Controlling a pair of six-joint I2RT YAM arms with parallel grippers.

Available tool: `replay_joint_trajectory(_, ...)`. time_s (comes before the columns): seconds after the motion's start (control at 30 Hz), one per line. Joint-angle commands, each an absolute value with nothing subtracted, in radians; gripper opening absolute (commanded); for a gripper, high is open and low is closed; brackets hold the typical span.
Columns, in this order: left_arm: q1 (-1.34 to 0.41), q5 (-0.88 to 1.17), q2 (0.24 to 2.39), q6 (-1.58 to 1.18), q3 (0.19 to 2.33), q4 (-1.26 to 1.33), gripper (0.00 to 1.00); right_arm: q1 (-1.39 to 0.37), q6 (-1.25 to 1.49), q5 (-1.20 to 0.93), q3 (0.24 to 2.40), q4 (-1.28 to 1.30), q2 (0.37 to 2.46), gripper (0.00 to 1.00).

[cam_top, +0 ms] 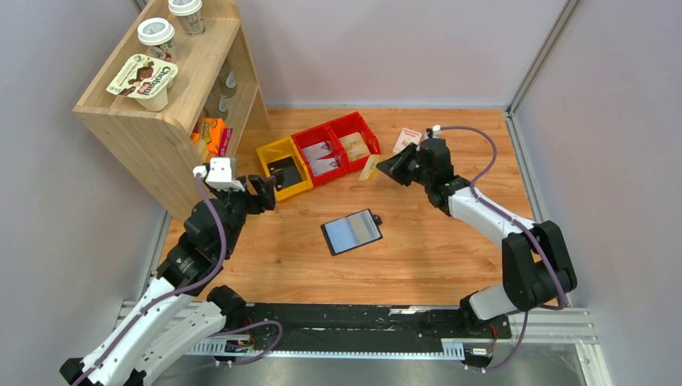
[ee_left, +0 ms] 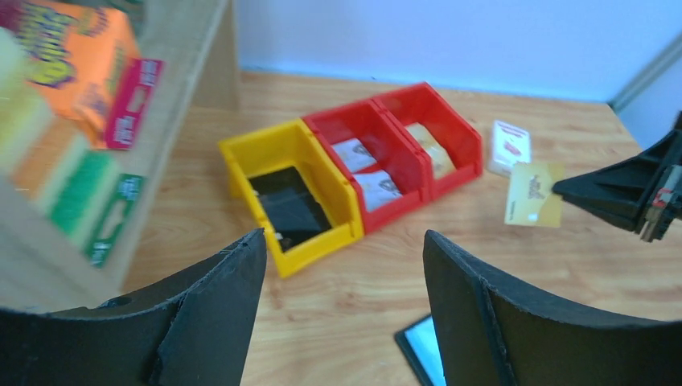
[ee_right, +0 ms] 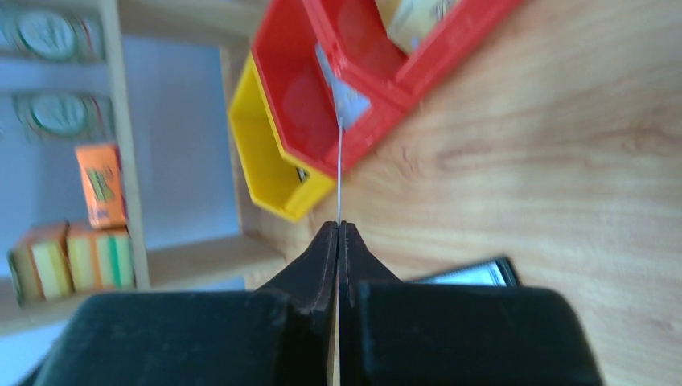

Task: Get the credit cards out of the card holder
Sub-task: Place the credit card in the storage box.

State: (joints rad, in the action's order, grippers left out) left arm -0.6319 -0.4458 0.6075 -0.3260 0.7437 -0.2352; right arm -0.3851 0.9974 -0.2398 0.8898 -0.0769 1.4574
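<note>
The card holder (cam_top: 352, 232) lies open on the wooden table, a black wallet with bluish-grey inner pockets up; its corner shows in the left wrist view (ee_left: 420, 347) and behind the right fingers (ee_right: 474, 273). My right gripper (cam_top: 383, 168) is shut on a tan credit card (cam_top: 370, 167), held above the table beside the red bins. That card faces the left wrist camera (ee_left: 533, 195) and appears edge-on in the right wrist view (ee_right: 339, 173). My left gripper (cam_top: 269, 193) stands open and empty near the yellow bin, fingers (ee_left: 217, 297) wide apart.
A yellow bin (cam_top: 270, 154) holds a black thing. Of the two red bins (cam_top: 336, 133), one holds silvery packets and one a tan flat thing (ee_left: 426, 145). A white-and-red box (cam_top: 407, 139) lies behind. A wooden shelf (cam_top: 161, 121) with cups and packages stands at the left.
</note>
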Motion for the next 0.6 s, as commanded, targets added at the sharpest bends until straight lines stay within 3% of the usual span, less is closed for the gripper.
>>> replay_joint_trajectory(0.0,-0.627,-0.586,0.549,-0.158,0.741,-0.242,0.79,-0.405,1.112,-0.028,1.024,-0.202,1.541,0.0)
replay_joint_trajectory(0.3,-0.617,-0.791,0.509,-0.086,0.721,-0.25,0.79,-0.492,1.275,0.251,1.278,-0.146,1.844,0.0)
replay_joint_trajectory(0.57,-0.584,-0.805,0.477,-0.081,0.69,-0.229,0.79,-0.54,1.359,0.446,1.463,-0.147,2.031,0.0)
